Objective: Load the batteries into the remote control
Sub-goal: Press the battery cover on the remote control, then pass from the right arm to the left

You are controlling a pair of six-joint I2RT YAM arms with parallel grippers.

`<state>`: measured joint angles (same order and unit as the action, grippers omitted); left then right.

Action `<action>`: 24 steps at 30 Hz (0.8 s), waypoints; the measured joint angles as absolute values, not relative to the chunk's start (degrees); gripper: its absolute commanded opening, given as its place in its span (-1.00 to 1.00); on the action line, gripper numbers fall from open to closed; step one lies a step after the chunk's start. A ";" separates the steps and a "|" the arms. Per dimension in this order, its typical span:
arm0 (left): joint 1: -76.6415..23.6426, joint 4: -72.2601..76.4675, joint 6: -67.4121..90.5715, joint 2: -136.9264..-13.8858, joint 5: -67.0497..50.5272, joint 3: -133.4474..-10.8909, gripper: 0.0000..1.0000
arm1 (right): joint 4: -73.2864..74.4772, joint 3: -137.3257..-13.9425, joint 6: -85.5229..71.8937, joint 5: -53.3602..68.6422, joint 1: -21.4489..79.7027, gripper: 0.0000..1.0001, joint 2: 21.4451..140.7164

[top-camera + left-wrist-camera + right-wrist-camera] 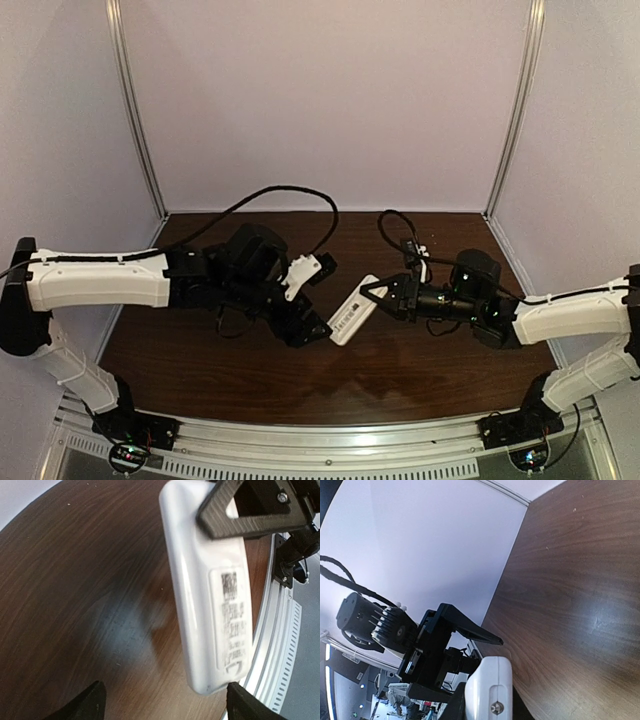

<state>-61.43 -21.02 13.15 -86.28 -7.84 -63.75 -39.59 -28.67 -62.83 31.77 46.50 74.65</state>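
Observation:
The remote control (352, 312), a slim white bar, hangs tilted well above the middle of the table, its label face (231, 615) showing in the left wrist view. My right gripper (378, 293) is shut on its far end, and one dark finger (235, 510) lies across it there. In the right wrist view the remote's white end (490, 685) fills the space between my own jaws (490, 707). My left gripper (165, 707) stands open around the near end, and its right fingertip (245, 707) is close beside the remote's corner. The batteries are out of view.
The brown wooden table (230, 360) is closed in by pale walls on three sides. An aluminium rail (330, 440) runs along the near edge, well in front of the remote (280, 630). Black cables (290, 192) loop over the back of the table.

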 measured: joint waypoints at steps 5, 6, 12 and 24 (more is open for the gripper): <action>-61.34 -18.70 12.95 -80.75 -7.42 -61.10 0.86 | -31.92 -33.12 -58.17 27.53 46.50 -1.00 69.17; -61.69 -17.65 12.93 -80.60 -7.05 -61.04 0.88 | -30.89 -33.45 -57.74 26.87 46.52 -1.00 68.82; -64.55 -13.96 12.93 -82.50 -3.70 -61.23 0.95 | -24.95 -33.56 -56.75 23.88 46.52 -1.00 68.90; -66.00 -13.08 13.30 -94.17 3.44 -68.27 0.69 | -21.91 -34.06 -56.71 21.45 46.65 -0.96 68.90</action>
